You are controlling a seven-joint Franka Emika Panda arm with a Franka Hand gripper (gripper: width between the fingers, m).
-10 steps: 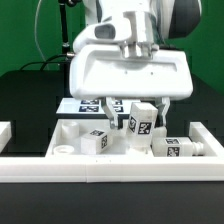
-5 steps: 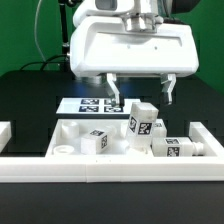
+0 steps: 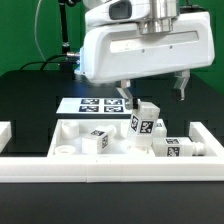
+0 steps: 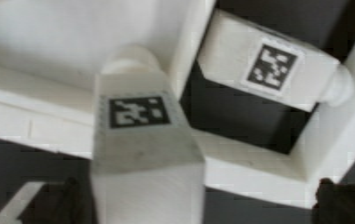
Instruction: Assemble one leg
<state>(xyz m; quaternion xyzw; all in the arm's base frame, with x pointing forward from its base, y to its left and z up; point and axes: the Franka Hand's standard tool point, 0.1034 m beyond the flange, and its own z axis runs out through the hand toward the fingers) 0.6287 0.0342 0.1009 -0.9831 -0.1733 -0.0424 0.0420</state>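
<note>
Above the upright leg (image 3: pixel 143 122), an open pincer (image 3: pixel 154 92)

On the bench (image 3: pixel 25 95), the leg stands on the white panel (image 3: pixel 70 132), near the marker board (image 3: pixel 92 104). The pincer hovers over it, fingers spread wide, holding nothing. Judged best: descend centred, grip the flat sides squarely, and keep the post vertical while seating it

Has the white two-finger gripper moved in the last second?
Yes: the white two-finger gripper rose and shifted toward the exterior view's right, against the flat white marker board.
</note>
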